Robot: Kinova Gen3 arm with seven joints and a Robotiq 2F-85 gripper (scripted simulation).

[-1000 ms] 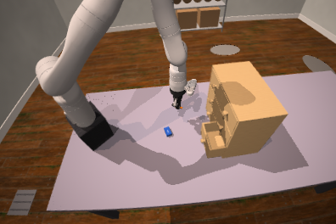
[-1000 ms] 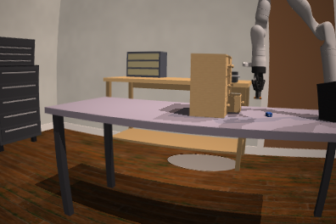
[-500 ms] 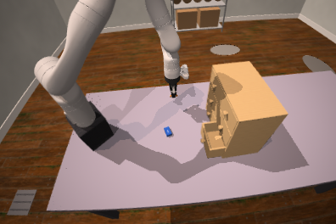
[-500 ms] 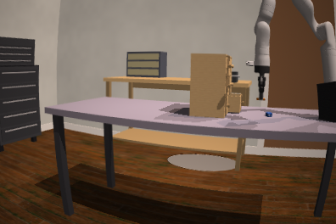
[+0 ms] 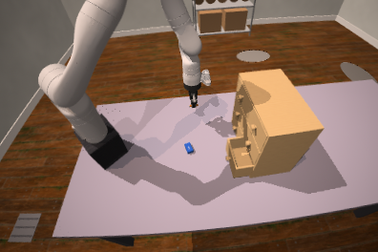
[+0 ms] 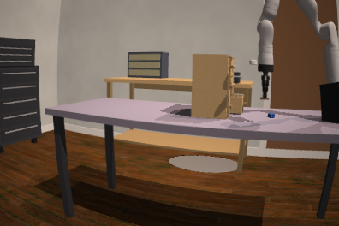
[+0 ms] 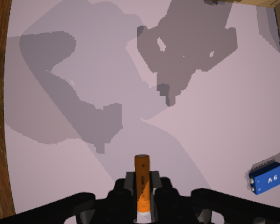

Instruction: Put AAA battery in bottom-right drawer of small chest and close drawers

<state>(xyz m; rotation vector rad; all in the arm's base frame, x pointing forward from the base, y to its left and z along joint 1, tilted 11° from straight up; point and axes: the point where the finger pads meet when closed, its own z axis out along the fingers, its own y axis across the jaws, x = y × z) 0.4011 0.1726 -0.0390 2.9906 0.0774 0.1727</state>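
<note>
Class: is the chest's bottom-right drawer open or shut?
Open: the bottom-right drawer sticks out of the chest front; the others sit flush.

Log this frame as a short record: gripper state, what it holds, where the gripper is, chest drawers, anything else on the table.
gripper: shut on the AAA battery
gripper position: above the table, off the drawer side of the chest, apart from it
chest drawers: bottom-row drawer nearest the top camera pulled out; the others look pushed in
other item: small blue block lying on the table between arm base and chest
</note>
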